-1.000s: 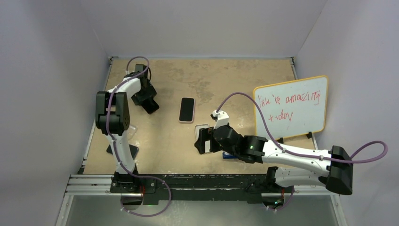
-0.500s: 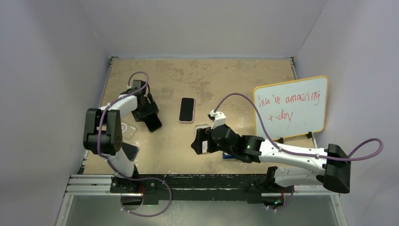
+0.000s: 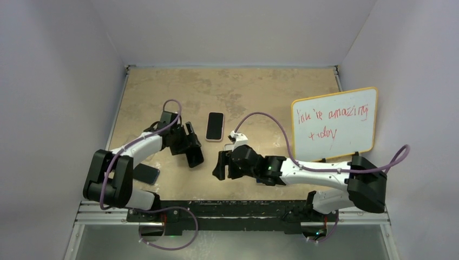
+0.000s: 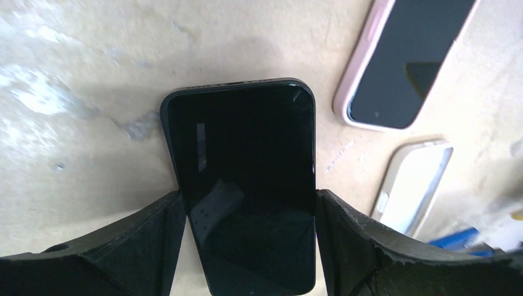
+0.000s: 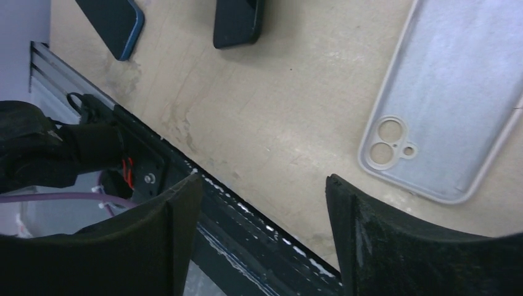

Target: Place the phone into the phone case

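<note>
Left wrist view: the left jaws clasp a black phone (image 4: 243,185) by its long edges, at the lower middle of the frame, over the table (image 4: 74,123). A pink-cased phone (image 4: 404,58) lies at upper right. In the right wrist view the right jaws stand wide with nothing between them, and the clear phone case (image 5: 456,92) lies flat at upper right.

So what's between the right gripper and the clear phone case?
Only bare table between the right gripper and the case, as the right wrist view shows.
</note>
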Controlling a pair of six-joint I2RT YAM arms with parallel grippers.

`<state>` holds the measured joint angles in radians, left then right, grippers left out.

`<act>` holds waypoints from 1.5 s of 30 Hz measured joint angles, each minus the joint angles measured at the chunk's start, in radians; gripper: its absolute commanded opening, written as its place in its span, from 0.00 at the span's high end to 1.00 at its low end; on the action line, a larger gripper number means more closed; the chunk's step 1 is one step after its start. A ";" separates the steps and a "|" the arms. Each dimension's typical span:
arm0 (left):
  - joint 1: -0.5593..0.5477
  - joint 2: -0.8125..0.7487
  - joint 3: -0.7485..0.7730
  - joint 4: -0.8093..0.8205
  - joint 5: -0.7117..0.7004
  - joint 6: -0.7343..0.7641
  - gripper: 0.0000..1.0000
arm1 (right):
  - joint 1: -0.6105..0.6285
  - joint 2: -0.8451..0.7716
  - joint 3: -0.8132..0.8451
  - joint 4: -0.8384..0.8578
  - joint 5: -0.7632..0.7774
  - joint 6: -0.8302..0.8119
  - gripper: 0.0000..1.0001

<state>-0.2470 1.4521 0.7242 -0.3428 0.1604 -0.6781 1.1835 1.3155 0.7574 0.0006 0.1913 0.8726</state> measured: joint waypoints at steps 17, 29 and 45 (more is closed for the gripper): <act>-0.002 -0.151 -0.233 0.212 0.291 -0.116 0.42 | -0.042 0.282 0.082 0.230 -0.035 0.156 0.52; -0.002 -0.193 -0.284 0.245 0.334 -0.126 0.36 | -0.070 0.379 0.094 0.294 -0.089 0.191 1.00; -0.003 -0.341 -0.198 0.056 0.324 -0.065 0.01 | -0.073 0.212 -0.042 0.317 -0.107 0.141 1.00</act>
<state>-0.2504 1.1114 0.5259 -0.2867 0.4843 -0.7433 1.1107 1.5280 0.7151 0.3172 0.0845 1.0134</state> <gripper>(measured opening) 0.990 0.038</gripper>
